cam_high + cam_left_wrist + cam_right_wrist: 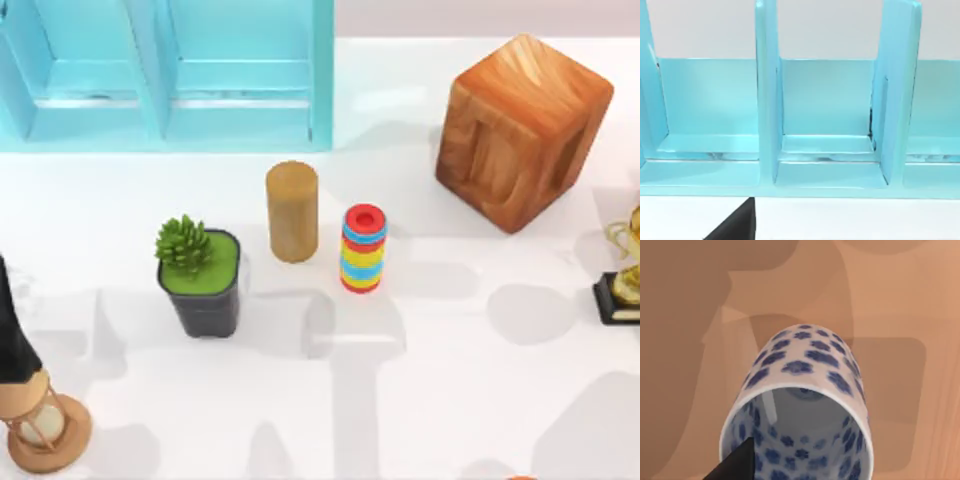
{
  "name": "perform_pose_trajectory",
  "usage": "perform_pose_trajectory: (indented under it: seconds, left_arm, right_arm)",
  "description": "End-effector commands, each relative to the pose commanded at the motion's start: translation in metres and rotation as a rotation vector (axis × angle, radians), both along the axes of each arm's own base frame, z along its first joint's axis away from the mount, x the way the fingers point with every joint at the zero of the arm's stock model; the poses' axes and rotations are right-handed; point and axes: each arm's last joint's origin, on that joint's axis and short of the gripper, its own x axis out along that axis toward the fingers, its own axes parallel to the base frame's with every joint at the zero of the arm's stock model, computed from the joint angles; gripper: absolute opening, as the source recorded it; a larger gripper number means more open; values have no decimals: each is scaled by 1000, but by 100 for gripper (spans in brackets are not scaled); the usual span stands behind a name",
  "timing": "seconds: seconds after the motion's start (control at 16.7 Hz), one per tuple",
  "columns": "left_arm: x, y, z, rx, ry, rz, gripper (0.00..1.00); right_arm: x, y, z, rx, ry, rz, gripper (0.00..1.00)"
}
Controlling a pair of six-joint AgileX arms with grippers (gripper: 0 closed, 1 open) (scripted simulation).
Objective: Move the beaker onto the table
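The right tool's state cannot be told; the white, blue-flowered beaker (800,405), seen against wood, should be gripped squarely at the rim.

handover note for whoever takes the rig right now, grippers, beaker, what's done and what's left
Right gripper: close over the beaker, a dark fingertip at its rim; grip cannot be told.
Left gripper: faces the light-blue cabinet, idle.
Beaker: white with blue flowers, against a wooden surface in the right wrist view, out of the top camera's view.
Done: approach.
Left: move the beaker onto the table.
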Motion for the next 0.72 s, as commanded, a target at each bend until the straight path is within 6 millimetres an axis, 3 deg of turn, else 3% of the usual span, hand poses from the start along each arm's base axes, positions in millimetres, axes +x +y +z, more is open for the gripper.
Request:
perform_pose_trajectory:
  seconds: [0.18, 0.48, 0.72]
  left_arm:
    - [0, 0, 0, 0, 0, 0, 100]
    - [0, 0, 0, 0, 0, 0, 100]
    - [0, 0, 0, 0, 0, 0, 100]
  right_arm:
    - [5, 6, -22, 1, -2, 3, 100]
    - [7, 8, -25, 1, -5, 4, 100]
    - [7, 8, -25, 1, -5, 4, 70]
